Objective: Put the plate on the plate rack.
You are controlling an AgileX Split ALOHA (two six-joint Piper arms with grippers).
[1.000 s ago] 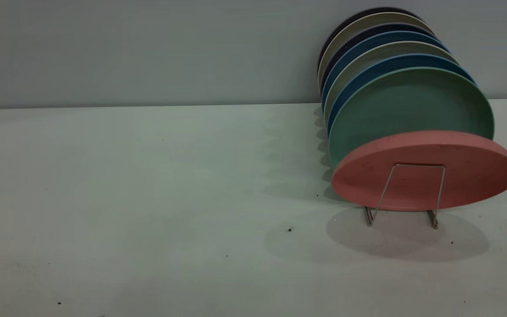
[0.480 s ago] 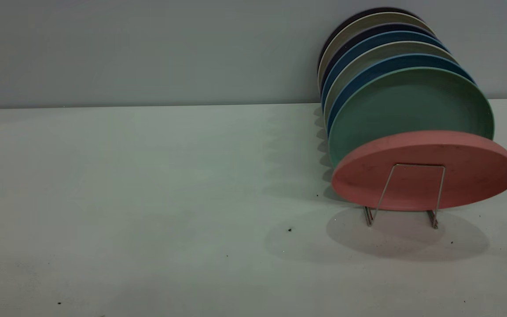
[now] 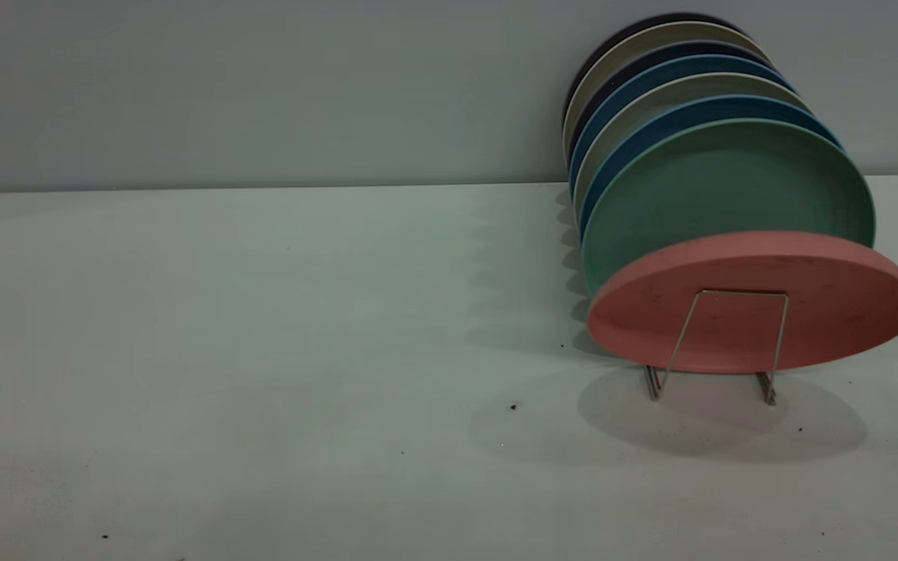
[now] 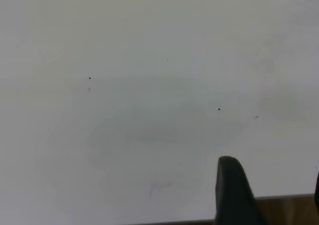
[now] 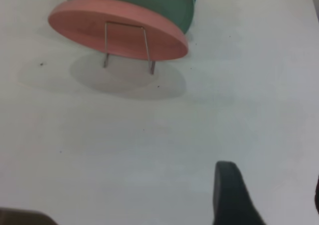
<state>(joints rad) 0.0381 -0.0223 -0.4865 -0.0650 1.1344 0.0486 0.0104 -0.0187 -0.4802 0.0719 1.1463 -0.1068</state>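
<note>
The salmon-pink plate [image 3: 823, 312] sits at the front end of the silver wire plate rack [image 3: 780, 343], tilted far forward against the front loop, just ahead of the teal-green plate [image 3: 722, 187]. It also shows in the right wrist view [image 5: 89, 23], with the rack's loop [image 5: 147, 45] in front of it. My right gripper [image 5: 269, 195] is open and empty over bare table, well back from the plate. My left gripper [image 4: 271, 195] is open and empty over bare table near the table's wooden edge. Neither gripper shows in the exterior view.
Several upright plates, blue [image 3: 652, 132], cream and dark, fill the rack behind the teal one up to the grey back wall [image 3: 262, 86]. The white table [image 3: 262, 351] stretches to the left with a few dark specks.
</note>
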